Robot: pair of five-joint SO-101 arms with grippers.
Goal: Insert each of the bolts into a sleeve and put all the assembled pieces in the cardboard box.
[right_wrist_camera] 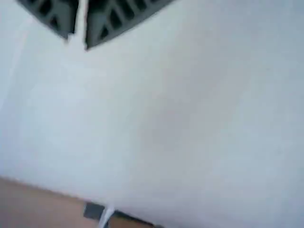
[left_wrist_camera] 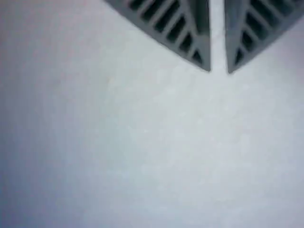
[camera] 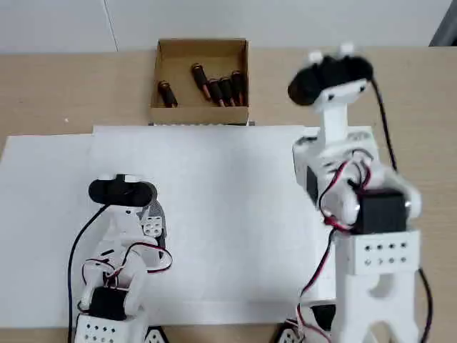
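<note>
Five pieces lie in the box. One sits alone by its left wall, one lies slantwise near the middle, and three are packed side by side toward the right wall. Each is a short dark cylinder with a reddish-brown end. Bolt and sleeve cannot be told apart at this range.

One box: plain brown cardboard, open-topped, square, low-walled. It stands on the table at the far edge of the paper.

Sheets of paper, white, matte and flat, cover most of the pale wood table in front of the arms.

Two arms, white plastic with black motor blocks and red, black and white wires.
- The left arm is low over the near left part of the paper.
- The right arm is taller, at the right edge of the paper.

Left gripper: grey, ribbed, wedge-shaped fingers drawn close with only a slim gap between them. It holds nothing and is over bare paper.

Right gripper: same ribbed grey wedges, gap narrower still. It is empty, over paper near its edge, with a strip of table beyond.
</note>
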